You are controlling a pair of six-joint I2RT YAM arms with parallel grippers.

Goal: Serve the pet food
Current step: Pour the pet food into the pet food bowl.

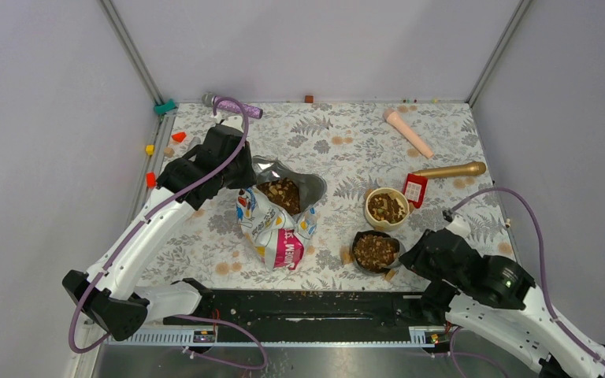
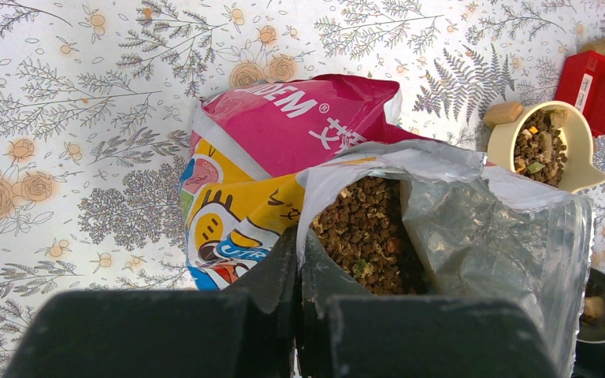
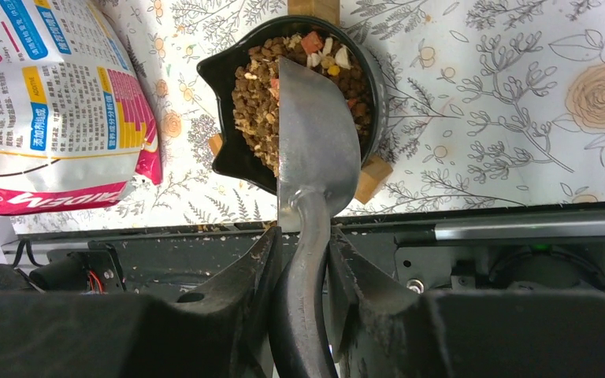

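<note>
The pet food bag [image 1: 280,228] lies open on the patterned table, with kibble [image 1: 282,193] heaped in its mouth. My left gripper [image 2: 299,244] is shut on the bag's torn rim [image 2: 378,161], right beside the kibble [image 2: 362,228]. A black bowl [image 1: 355,241] and a cream bowl [image 1: 368,201] both hold kibble. My right gripper [image 3: 303,240] is shut on the handle of a metal scoop [image 3: 319,150]. The scoop's blade lies over the kibble [image 3: 256,102] in the black bowl [image 3: 224,157].
A red box [image 1: 415,190], a gold rod [image 1: 449,169] and a pink cone [image 1: 408,132] lie behind the bowls. A purple glittery stick [image 1: 236,105] lies at the far left. Wooden blocks [image 3: 372,179] sit by the black bowl. A black rail [image 1: 299,303] runs along the near edge.
</note>
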